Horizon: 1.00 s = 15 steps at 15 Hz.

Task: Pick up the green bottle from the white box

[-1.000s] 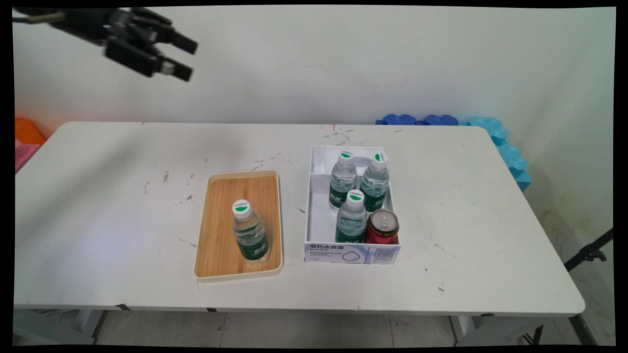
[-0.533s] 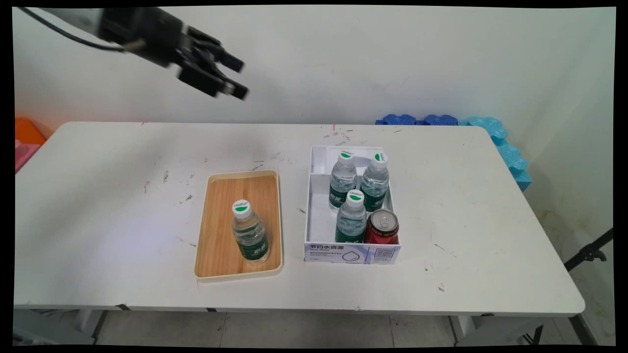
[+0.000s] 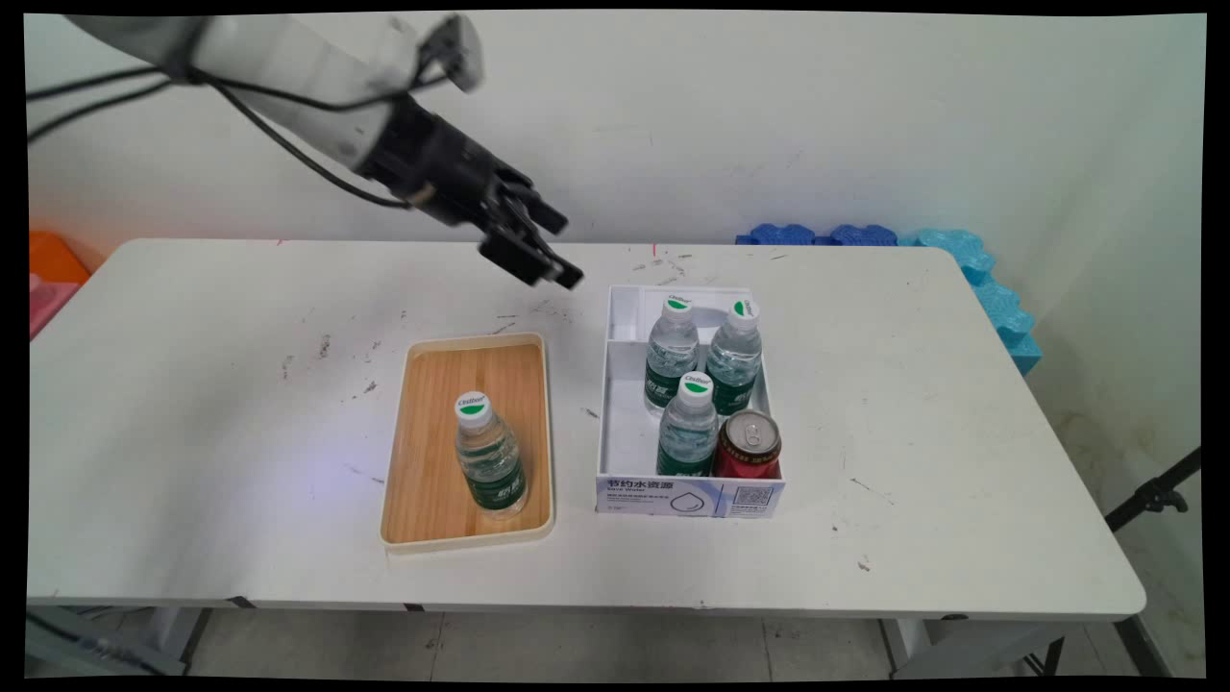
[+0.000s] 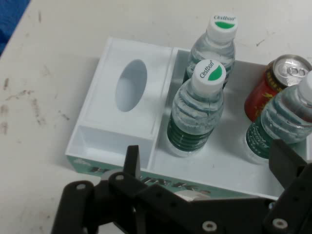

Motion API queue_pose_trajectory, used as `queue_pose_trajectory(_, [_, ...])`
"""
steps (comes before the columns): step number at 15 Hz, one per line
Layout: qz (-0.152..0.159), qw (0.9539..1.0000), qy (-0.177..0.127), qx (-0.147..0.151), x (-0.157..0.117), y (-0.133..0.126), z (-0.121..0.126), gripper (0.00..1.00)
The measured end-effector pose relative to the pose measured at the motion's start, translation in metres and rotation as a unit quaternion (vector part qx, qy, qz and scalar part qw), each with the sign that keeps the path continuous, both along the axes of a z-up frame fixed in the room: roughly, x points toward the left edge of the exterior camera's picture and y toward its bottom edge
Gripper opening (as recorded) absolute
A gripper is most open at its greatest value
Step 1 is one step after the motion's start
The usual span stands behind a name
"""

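Observation:
My black gripper [image 3: 559, 254] hangs open and empty above the table's far middle, just left of the far end of a white box [image 3: 612, 404]. The box holds three green-labelled water bottles [image 3: 673, 351] [image 3: 735, 354] [image 3: 688, 427] and a red can [image 3: 749, 444]. In the hand view the gripper [image 4: 209, 163] looks down on the box's wall [image 4: 97, 161], with one bottle [image 4: 197, 112] right ahead, another bottle [image 4: 217, 46] behind it, the third bottle [image 4: 282, 122] and the can [image 4: 270, 87] to the right. A white insert with an oval hole [image 4: 131, 85] fills the box's end.
A wooden tray [image 3: 432, 461] left of the box carries one upright water bottle [image 3: 490, 461]. Blue foam blocks [image 3: 971, 269] lie at the table's far right corner. Orange and pink items [image 3: 53, 274] sit off the left edge. A black stand leg [image 3: 1153, 495] shows at the right.
The gripper has swung down and to the right from high at the upper left, arriving close to the box's far end. Bottles, can, tray and box have not moved.

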<state>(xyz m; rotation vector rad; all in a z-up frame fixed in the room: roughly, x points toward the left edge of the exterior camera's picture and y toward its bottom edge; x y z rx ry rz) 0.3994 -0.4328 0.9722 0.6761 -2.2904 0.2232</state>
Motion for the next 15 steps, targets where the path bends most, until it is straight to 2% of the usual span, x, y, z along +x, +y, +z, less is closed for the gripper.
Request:
queue_pose_trajectory(4, [-0.014, 0.9997, -0.009, 0.016, -0.029, -0.016, -0.031, 1.0])
queue_pose_trajectory(8, [-0.03, 0.9993, -0.009, 0.021, -0.048, -0.028, -0.054, 1.0])
queue_pose_trajectory(15, [-0.053, 0.9985, -0.009, 0.015, -0.073, -0.049, -0.089, 1.0])
